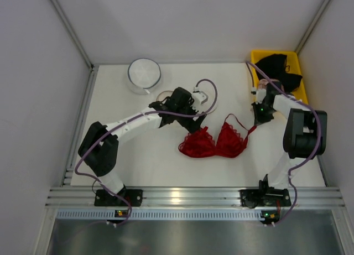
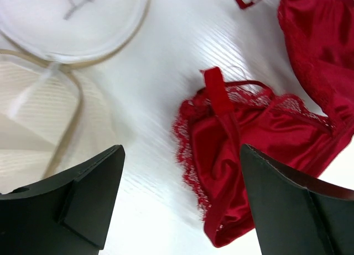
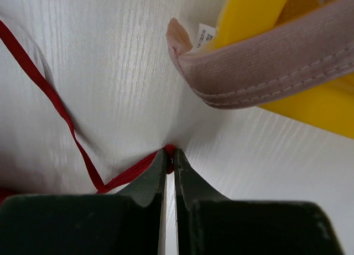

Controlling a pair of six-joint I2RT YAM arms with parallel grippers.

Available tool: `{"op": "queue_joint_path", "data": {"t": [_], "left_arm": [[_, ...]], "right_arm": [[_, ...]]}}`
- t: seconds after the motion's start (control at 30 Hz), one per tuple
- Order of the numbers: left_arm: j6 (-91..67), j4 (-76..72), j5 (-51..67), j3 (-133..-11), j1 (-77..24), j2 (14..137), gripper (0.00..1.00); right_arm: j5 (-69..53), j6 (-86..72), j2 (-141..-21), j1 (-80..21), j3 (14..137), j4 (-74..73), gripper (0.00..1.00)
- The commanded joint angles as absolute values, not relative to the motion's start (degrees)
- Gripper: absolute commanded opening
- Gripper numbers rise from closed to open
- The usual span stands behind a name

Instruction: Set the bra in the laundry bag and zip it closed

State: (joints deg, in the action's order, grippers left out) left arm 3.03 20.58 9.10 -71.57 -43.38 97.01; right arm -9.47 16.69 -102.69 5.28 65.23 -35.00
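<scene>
The red lace bra lies flat mid-table, cups side by side, one thin strap running right. My right gripper is shut on that strap's end, down at the table surface; the strap trails away to the left. My left gripper hovers open just behind the bra's left cup, nothing between its fingers. The laundry bag, a white mesh pouch with a pale rim and a dark mark, lies beside the cup, mostly under the left arm in the top view.
A round mesh bag with a dark rim stands at the back left. A yellow bin at the back right holds a black garment; a pale pink strap hangs over its edge close to my right gripper.
</scene>
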Motion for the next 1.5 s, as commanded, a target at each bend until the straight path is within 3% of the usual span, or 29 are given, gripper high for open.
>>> {"op": "queue_joint_path", "data": {"t": [0.0,0.17,0.5,0.83,1.0,1.17,1.4,1.47], "left_arm": [[3.43,20.91,8.35,-75.49,-40.87,94.66,0.91],[3.43,21.09,8.70,-75.76,-38.68,93.87,0.92],[2.64,21.01,8.26,-72.78,-36.65,91.14,0.98],[0.18,22.06,13.88,-70.49,-31.82,90.09,0.98],[-2.11,23.11,16.60,-69.17,-30.33,89.30,0.98],[-3.16,23.38,23.80,-65.14,-29.80,87.81,0.92],[-5.97,23.64,32.60,-58.81,-29.79,86.66,0.87],[-7.29,23.64,34.70,-57.66,-29.79,86.31,0.86]], "right_arm": [[-9.57,18.28,-100.90,4.48,63.80,-36.72,0.00],[-15.37,21.00,-92.05,5.62,69.33,-41.56,0.00],[-39.27,23.99,-79.72,2.73,77.08,-48.60,0.00],[-39.99,28.04,-77.16,-19.40,69.27,-48.79,0.00],[-40.87,26.46,-80.15,-24.25,67.07,-47.20,0.00],[-40.43,26.98,-83.40,-26.89,61.00,-44.48,0.00],[-39.03,27.51,-84.38,-25.58,65.56,-47.72,0.48],[-38.93,26.20,-83.24,-22.25,68.19,-47.99,0.54]]}}
